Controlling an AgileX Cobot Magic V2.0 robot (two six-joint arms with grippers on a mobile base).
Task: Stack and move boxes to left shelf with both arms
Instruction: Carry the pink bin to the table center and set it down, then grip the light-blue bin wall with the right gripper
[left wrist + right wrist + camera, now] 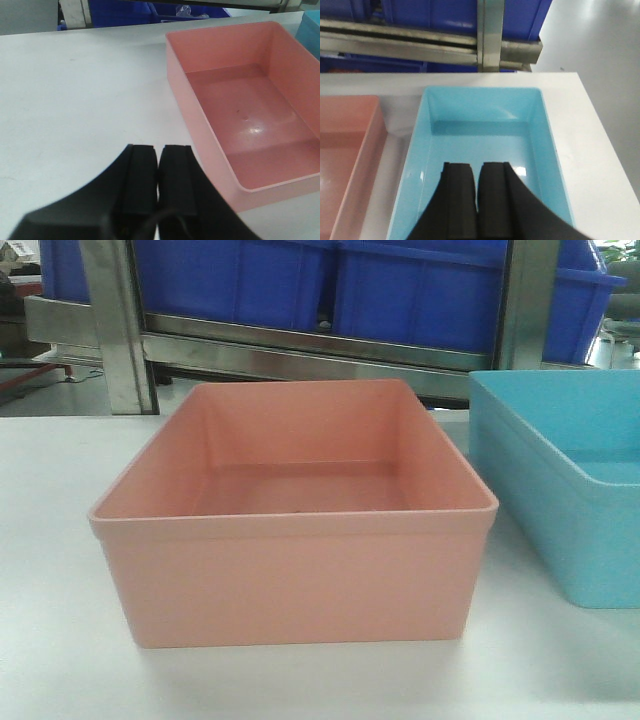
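Your left gripper [158,150] sits bottom-centre beside the pink tub [240,100], right gripper [476,167] bottom-centre over the blue tub [485,140]; all 2 pinched closed, empty.

The front view is taken low and close over a white tabletop [60,540], facing a salmon-pink rectangular plastic tub [290,580]. The left wrist view is angled down past the black left gripper [158,165], beside that tub. The right wrist view is angled past the black right gripper [476,185] into a light sky-blue plastic tub [480,135]. The pink tub is shared by all three.
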